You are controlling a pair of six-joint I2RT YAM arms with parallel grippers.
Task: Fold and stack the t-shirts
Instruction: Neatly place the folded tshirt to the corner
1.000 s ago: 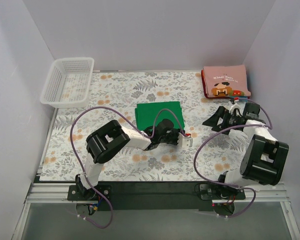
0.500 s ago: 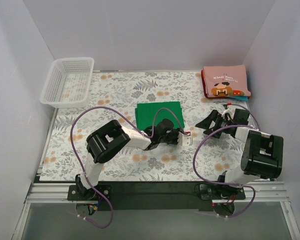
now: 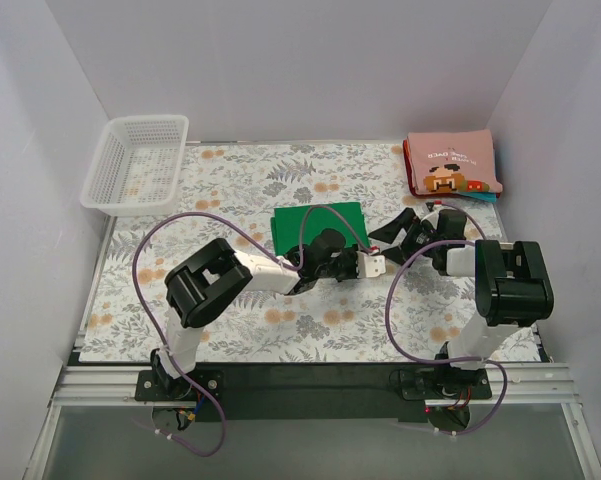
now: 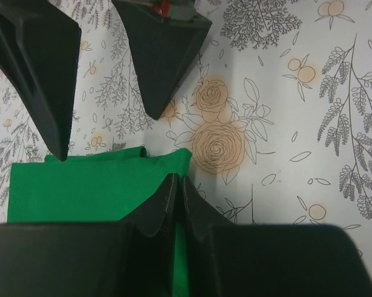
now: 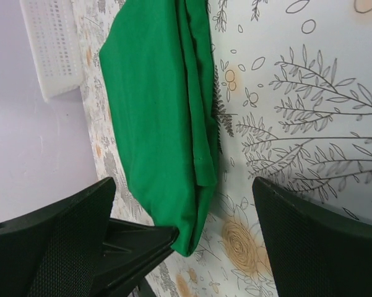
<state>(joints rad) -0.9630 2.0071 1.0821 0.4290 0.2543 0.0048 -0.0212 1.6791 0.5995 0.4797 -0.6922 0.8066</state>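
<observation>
The bright green t-shirt (image 3: 315,225) lies folded into a rectangle at mid-table. My left gripper (image 3: 360,260) is at its near right corner, shut on the cloth edge (image 4: 178,182); green shows between the closed fingers. My right gripper (image 3: 393,240) is wide open just right of that corner, low over the table. Its fingers (image 4: 161,49) show in the left wrist view. In the right wrist view the shirt's folded edge (image 5: 155,105) lies between the spread fingers. The folded dusty-pink t-shirt (image 3: 452,165) with the pixel graphic sits at the back right on a teal one (image 3: 486,197).
A white mesh basket (image 3: 145,118) stands at the back left and also shows in the right wrist view (image 5: 52,43). The table has a floral cloth (image 3: 230,180). White walls close in the left, back and right sides. Purple cables loop over both arms.
My right gripper has swung left from near the pink stack to the green shirt's right corner. My left gripper stayed at that corner, shifting slightly.
</observation>
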